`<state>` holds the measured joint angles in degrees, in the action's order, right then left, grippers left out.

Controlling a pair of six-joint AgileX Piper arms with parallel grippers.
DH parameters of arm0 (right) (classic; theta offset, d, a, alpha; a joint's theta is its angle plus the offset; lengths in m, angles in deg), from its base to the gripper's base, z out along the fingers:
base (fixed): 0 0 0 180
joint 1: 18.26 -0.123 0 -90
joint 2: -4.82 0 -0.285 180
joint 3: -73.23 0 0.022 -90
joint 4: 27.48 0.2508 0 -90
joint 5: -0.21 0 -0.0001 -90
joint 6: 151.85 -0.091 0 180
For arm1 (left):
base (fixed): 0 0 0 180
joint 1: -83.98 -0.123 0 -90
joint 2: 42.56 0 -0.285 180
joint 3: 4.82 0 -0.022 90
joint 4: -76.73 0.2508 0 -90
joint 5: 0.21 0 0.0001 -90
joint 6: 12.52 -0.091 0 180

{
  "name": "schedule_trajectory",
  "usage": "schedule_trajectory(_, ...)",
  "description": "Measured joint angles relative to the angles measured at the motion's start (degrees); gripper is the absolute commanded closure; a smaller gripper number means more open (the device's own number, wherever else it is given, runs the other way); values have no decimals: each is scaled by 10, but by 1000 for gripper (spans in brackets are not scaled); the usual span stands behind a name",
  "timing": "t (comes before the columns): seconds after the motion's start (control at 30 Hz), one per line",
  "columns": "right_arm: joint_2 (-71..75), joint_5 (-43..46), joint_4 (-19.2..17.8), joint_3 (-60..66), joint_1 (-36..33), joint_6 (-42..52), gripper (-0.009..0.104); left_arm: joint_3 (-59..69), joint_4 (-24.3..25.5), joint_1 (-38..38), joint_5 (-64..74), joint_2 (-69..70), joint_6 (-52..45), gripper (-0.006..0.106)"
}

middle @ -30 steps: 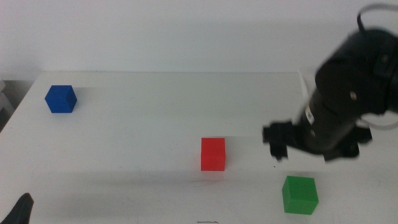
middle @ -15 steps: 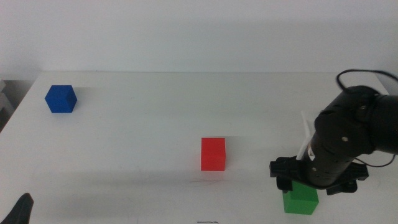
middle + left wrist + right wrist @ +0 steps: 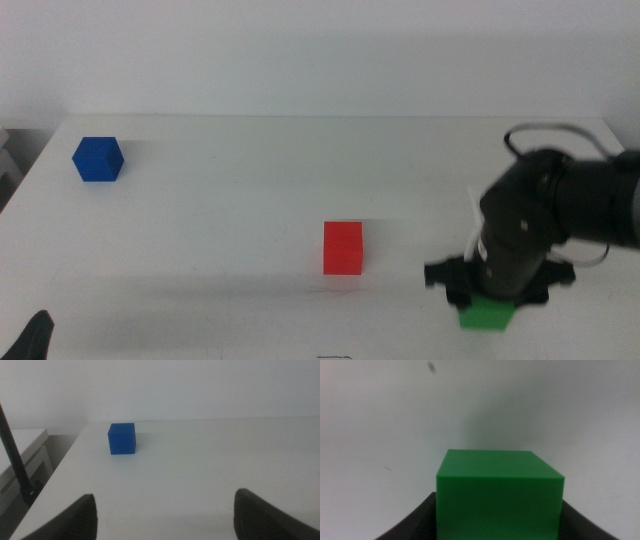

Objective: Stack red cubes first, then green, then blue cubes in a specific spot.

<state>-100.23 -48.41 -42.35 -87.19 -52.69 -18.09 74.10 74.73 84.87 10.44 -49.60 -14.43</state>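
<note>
At the lower right of the middle view, the right gripper sits low over the green cube, its jaws closed on the cube's sides. It should lift straight up. The left gripper waits open at the lower left corner. The red cube stands mid-frame, apart. The blue cube is at the upper left.

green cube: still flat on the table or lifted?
Cannot tell. The right tool sits over the green cube, jaws flanking its sides in the right wrist view; its underside is hidden.
</note>
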Motion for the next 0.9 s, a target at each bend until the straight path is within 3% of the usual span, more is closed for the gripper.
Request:
schedule_trajectory(0.2,-3,-117,-13,-156,-35,14,96,0,0,0,0,0,0,7)
schedule_trajectory(0.57,-187,-209,9,-457,-87,50,96,0,0,0,0,0,0,7)
schedule_trajectory(0.9,-250,-214,19,-513,-96,65,96,0,0,0,0,0,0,7)
